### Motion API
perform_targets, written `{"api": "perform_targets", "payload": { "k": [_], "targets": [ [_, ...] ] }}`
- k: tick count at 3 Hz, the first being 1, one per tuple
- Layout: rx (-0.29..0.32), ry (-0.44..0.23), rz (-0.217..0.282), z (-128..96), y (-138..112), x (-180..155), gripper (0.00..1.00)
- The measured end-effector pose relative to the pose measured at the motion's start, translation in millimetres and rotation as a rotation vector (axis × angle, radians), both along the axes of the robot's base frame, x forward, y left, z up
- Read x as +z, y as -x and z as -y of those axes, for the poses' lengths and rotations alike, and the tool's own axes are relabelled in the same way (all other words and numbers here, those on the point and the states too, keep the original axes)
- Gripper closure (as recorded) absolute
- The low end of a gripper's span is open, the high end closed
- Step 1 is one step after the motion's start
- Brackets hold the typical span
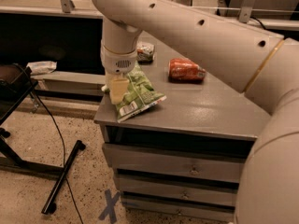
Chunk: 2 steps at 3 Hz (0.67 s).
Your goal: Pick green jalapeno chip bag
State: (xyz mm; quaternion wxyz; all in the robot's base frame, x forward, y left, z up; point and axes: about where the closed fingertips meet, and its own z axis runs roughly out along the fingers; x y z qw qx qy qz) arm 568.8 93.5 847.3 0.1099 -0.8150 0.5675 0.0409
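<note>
The green jalapeno chip bag point(140, 93) lies flat at the front left corner of the grey cabinet top point(205, 107), its white barcode panel toward the front edge. My gripper point(118, 90) hangs from the cream wrist straight down over the bag's left edge, right at the cabinet's left side. It hides the bag's left part. The big cream arm crosses the upper right of the view.
An orange-red soda can point(187, 70) lies on its side at the back middle of the top. A small silvery-green packet point(145, 51) sits at the back behind the wrist. Drawers point(187, 169) are below. A black stand leg point(63, 178) and cable are on the floor at left.
</note>
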Motion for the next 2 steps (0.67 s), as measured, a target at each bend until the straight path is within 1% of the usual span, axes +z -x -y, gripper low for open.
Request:
{"api": "perform_targets", "payload": {
  "k": [1,2],
  "targets": [
    [-0.012,0.014,0.016,8.8,-5.2,-4.1,0.70],
    [-0.024,-0.022,0.043,21.2,-10.6,15.6,0.99]
  ]
}}
